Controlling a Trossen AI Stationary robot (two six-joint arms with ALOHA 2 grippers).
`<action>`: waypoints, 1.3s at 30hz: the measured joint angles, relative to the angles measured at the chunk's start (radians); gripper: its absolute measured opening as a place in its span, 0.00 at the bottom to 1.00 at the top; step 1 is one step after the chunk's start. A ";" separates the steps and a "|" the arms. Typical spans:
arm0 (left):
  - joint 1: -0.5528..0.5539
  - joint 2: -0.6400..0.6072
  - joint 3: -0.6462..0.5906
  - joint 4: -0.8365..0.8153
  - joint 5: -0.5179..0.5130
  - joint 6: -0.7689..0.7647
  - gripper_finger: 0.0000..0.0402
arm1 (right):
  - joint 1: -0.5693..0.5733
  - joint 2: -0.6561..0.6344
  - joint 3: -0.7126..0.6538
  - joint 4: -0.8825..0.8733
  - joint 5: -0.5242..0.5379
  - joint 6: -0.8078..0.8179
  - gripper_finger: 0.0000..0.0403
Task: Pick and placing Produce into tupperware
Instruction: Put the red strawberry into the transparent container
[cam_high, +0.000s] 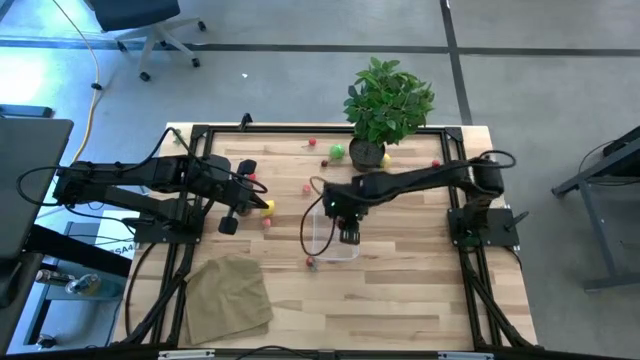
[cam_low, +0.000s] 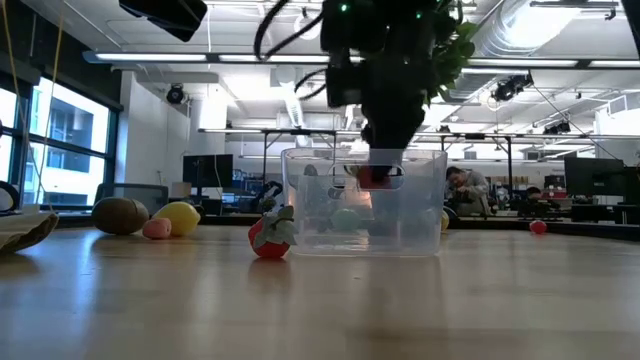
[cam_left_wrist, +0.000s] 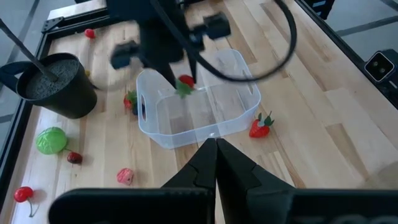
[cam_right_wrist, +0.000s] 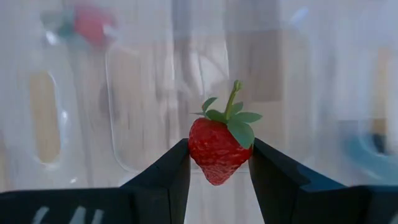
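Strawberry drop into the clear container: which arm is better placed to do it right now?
Right. The right tool is shut on the strawberry and, in the high view, hangs over the tupperware. The left tool is shut, holds nothing, and sits off to the container's side.

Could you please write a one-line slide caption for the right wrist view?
Right gripper pinches a toy strawberry above the clear tupperware.
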 joint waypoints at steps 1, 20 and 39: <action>0.000 0.000 0.000 0.000 0.000 0.000 0.00 | 0.004 0.015 0.002 -0.002 0.000 -0.008 0.33; 0.000 0.000 0.000 0.000 0.000 0.000 0.00 | 0.024 0.108 0.094 0.005 0.032 -0.120 0.33; 0.000 0.000 0.000 0.000 0.000 0.000 0.00 | 0.019 0.137 0.094 0.016 0.052 -0.103 0.40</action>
